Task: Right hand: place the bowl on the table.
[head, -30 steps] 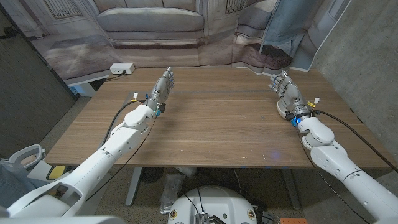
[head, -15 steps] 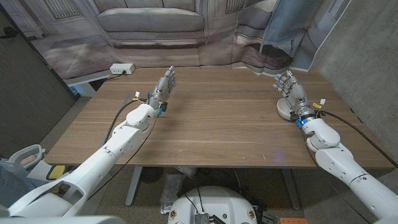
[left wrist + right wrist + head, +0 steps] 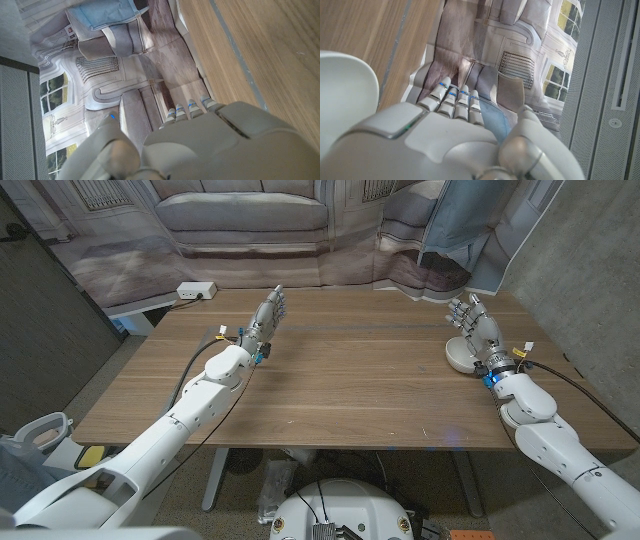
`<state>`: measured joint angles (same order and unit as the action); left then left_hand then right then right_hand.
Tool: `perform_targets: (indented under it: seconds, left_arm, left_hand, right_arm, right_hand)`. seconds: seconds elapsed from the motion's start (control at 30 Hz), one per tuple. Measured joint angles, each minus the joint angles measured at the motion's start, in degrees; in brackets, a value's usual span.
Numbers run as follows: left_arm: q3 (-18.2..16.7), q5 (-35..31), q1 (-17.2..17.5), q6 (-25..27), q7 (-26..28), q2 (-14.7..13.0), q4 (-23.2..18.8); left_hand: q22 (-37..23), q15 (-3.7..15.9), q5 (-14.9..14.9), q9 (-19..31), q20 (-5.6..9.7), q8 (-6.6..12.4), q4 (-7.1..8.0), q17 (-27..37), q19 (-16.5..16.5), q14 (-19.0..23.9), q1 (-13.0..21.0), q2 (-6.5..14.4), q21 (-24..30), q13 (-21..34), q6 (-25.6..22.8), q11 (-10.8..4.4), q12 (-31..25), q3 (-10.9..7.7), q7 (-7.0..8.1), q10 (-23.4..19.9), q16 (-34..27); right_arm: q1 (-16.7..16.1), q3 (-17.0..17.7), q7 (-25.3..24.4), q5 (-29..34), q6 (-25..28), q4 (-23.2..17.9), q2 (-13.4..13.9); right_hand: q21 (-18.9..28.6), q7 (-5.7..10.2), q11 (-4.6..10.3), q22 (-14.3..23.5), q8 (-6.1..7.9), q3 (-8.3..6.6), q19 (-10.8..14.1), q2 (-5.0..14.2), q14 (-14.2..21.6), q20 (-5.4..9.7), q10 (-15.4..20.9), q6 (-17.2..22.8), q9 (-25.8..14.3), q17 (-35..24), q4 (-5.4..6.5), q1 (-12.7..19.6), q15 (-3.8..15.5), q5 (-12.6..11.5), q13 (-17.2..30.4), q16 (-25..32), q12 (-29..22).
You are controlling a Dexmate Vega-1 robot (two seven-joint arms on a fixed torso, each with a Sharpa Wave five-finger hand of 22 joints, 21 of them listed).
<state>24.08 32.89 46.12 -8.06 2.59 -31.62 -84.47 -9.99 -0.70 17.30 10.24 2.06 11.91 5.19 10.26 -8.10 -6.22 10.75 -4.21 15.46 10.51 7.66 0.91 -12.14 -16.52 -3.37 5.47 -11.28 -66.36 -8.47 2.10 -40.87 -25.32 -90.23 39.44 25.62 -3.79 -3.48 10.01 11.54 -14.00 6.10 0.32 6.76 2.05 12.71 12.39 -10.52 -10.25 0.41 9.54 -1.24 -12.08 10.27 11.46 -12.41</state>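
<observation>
A small white bowl [image 3: 459,354] sits on the wooden table [image 3: 350,390] near its right side. My right hand [image 3: 481,330] stands just to the right of the bowl, fingers straight and pointing away from me, holding nothing. In the right wrist view the bowl's rim [image 3: 342,92] shows beside the back of my right hand [image 3: 445,137], with the hand overlapping the bowl's edge. At the table's far left my left hand [image 3: 266,318] stands upright, fingers extended and empty; its back [image 3: 220,145] shows in the left wrist view.
A white power strip [image 3: 196,290] lies on the table's far left corner. A printed backdrop of a sofa [image 3: 250,220] hangs behind the table. A concrete wall [image 3: 590,260] runs close along the right side.
My right hand has drawn off to the right and slightly farther away, off the bowl, which stays on the table and shows more. My left hand has barely moved.
</observation>
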Motion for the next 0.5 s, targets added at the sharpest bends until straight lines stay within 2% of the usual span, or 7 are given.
perform_targets:
  seconds: [0.5]
  left_arm:
    - [0.3,-0.2,-0.1,0.5,-0.2,-0.1,-0.6]
  left_hand:
    - [0.0,-0.29,0.0,0.0,0.00,0.00,-0.23,0.0,0.0,0.3,0.0,0.0,-0.2,0.0,0.0,0.00,0.0,0.23,0.00,0.0,0.0]
  right_arm:
    - [-2.2,1.4,0.4,-0.8,-0.3,-1.2,0.6]
  right_hand:
    - [-0.2,0.00,0.00,0.0,0.00,-0.25,0.0,0.00,0.0,0.00,0.0,0.0,0.0,-0.3,-0.24,0.0,0.00,0.2,0.0,0.0,0.0]
